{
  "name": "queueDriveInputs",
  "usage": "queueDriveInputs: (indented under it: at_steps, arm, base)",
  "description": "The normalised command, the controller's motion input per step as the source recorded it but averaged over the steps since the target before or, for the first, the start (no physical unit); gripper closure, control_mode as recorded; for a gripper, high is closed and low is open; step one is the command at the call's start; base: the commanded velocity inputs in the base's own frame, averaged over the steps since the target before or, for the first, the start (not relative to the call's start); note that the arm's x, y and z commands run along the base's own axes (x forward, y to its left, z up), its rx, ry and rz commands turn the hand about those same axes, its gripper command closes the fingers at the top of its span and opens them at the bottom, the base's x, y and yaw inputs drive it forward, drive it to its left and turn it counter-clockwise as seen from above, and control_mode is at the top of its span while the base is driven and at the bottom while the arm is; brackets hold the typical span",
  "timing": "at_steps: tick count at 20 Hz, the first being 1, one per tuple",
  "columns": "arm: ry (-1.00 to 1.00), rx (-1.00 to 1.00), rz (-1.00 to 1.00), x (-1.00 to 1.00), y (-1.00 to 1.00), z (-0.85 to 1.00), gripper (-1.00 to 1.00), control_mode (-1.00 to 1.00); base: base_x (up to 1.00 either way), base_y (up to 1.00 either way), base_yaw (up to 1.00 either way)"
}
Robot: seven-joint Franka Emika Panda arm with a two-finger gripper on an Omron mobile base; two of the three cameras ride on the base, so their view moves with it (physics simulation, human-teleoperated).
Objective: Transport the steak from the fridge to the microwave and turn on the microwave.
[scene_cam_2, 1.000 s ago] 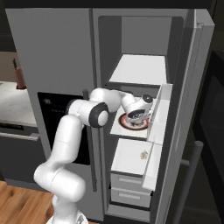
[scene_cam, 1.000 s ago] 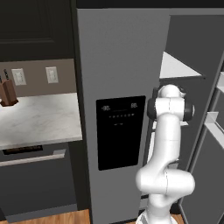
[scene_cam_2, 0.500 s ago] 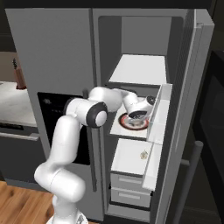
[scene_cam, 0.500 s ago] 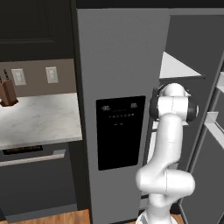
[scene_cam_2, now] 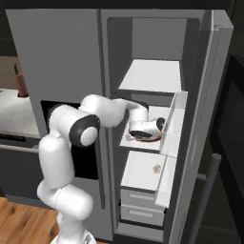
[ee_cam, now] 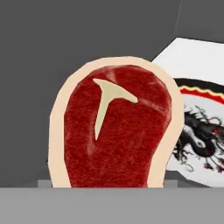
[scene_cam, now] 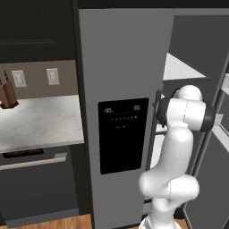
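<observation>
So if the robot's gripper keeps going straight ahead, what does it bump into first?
Most likely the fridge's grey inner wall: the steak in the hand view is already held between the fingers, with a patterned plate beside it. The exact gap is hard to judge.

Glossy white rounded arm (scene_cam_2: 64,157) segments with dark grey joint bands, bulbous white base.

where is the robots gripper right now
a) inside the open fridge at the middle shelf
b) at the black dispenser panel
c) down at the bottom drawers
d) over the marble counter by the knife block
a: in the right base view the gripper reaches into the open fridge at the middle shelf, and the hand view shows the steak held between its fingers.
</observation>
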Motion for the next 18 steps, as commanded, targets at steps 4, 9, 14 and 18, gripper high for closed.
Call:
queueDriveInputs:
  at_steps: [4,9,14,18]
  arm:
    - [-0.26,0.00,-0.03,-0.81,0.10,0.91,1.00,-1.00]
    - [-0.12,-0.07,-0.13,-0.77,0.24,0.97,1.00,-1.00]
    - [0.19,-0.06,-0.13,-0.82,0.42,0.96,1.00,-1.00]
    - [0.34,-0.01,-0.14,-0.90,0.29,0.92,1.00,-1.00]
  base:
    - [0.00,0.00,0.00]
    - [0.00,0.00,0.00]
    - [0.00,0.00,0.00]
    - [0.00,0.00,0.00]
